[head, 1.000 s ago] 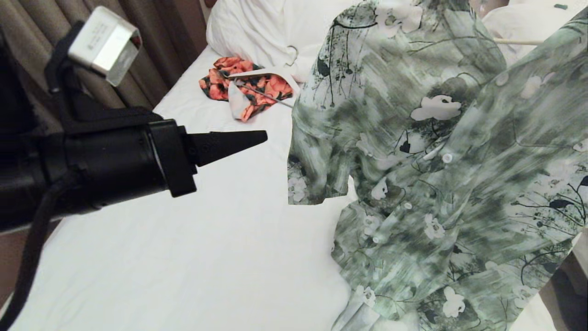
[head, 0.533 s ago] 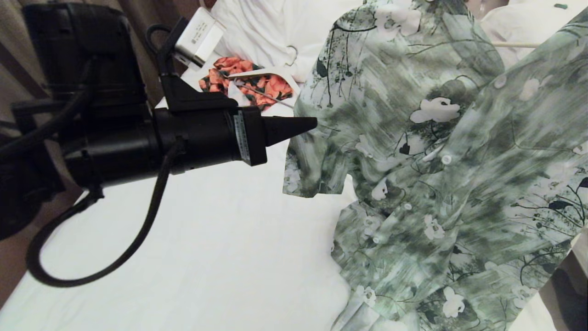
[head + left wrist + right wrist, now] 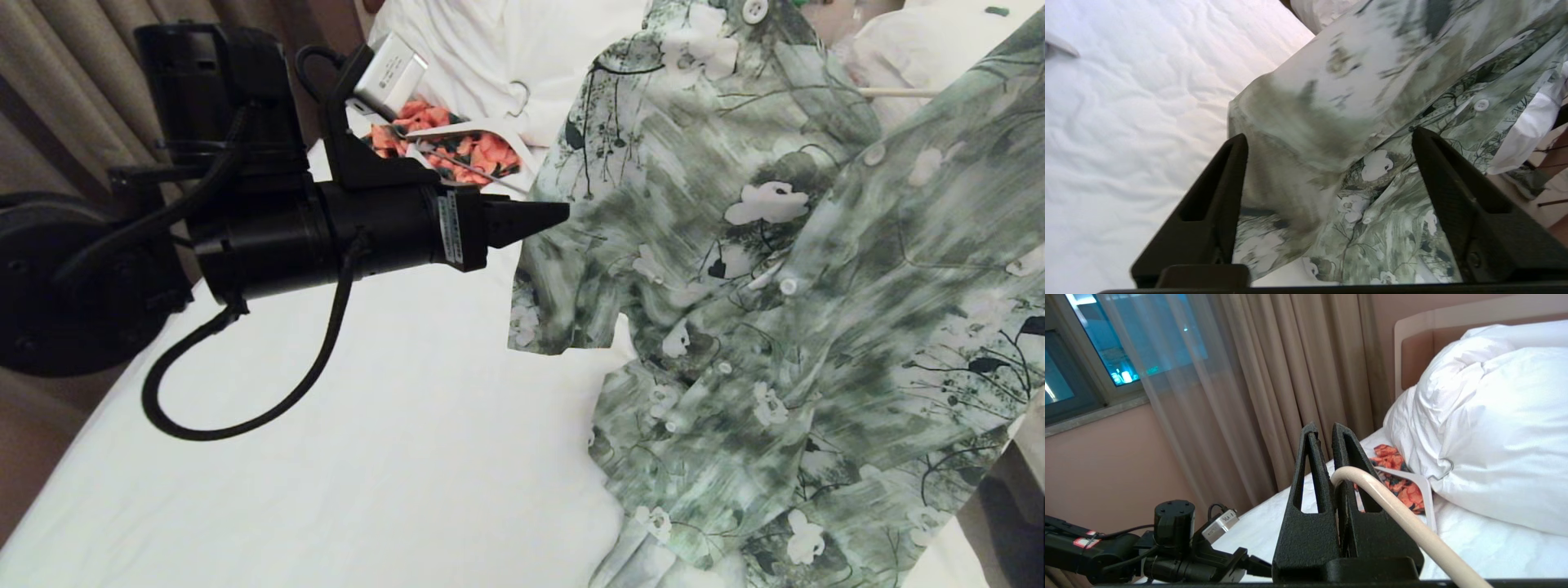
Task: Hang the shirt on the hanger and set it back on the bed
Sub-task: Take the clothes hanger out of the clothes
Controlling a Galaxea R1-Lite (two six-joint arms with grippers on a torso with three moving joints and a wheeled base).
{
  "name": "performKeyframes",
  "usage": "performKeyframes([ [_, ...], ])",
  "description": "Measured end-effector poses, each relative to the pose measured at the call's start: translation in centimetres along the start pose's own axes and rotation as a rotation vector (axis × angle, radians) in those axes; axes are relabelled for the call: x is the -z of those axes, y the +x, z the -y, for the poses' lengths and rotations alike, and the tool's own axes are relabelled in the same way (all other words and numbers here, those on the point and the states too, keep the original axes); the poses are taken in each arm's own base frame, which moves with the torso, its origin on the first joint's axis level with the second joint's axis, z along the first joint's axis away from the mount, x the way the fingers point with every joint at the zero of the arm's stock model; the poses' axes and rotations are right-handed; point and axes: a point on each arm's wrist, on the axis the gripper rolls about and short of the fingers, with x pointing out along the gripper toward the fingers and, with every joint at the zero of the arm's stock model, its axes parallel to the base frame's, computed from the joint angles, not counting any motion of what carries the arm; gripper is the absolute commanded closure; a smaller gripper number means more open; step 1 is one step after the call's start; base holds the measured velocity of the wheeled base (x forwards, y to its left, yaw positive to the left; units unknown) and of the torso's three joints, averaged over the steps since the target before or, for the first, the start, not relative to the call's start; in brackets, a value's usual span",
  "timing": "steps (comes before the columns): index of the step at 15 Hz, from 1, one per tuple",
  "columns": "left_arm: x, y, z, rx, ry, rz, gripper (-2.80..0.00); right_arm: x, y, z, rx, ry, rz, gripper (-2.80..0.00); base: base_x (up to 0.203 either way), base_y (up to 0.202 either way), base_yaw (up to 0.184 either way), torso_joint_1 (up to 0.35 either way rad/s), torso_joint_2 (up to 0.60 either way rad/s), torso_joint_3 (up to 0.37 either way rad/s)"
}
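The green leafy shirt [image 3: 759,269] hangs in the air over the right side of the bed [image 3: 392,465], its buttoned front facing me. It hangs from the cream hanger [image 3: 1404,516], of which a short bar shows behind the shirt [image 3: 898,92]. My right gripper [image 3: 1325,426] is shut on the hanger's hook; it is out of the head view. My left gripper [image 3: 539,220] reaches in from the left, level with the shirt's near sleeve [image 3: 563,286]. Its fingers are open [image 3: 1329,133], with the sleeve [image 3: 1306,122] at their tips.
An orange-and-black garment [image 3: 482,155] on a thicker white hanger lies near the big white pillows [image 3: 482,49] at the head of the bed. Brown curtains [image 3: 73,73] hang along the left side. Another white bed [image 3: 931,41] shows at far right.
My left arm has swung to the right, bringing its fingertips from mid-bed to the shirt's sleeve. The shirt has swayed slightly.
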Motion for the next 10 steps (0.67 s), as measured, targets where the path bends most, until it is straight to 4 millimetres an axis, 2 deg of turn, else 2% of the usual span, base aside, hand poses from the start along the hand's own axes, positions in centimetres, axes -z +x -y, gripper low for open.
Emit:
performKeyframes([
  [6, -0.7, 1.8, 0.3, 0.026, 0.047, 0.085, -2.80, 0.3, 0.2, 0.2, 0.001, 0.002, -0.004, 0.00, 0.000, 0.000, 0.000, 0.000, 0.00, 0.000],
  [10, 0.3, 4.0, 2.0, 0.095, 0.046, 0.074, -2.80, 0.2, 0.2, 0.2, 0.001, 0.000, -0.001, 0.00, 0.000, 0.000, 0.000, 0.000, 0.00, 0.000],
])
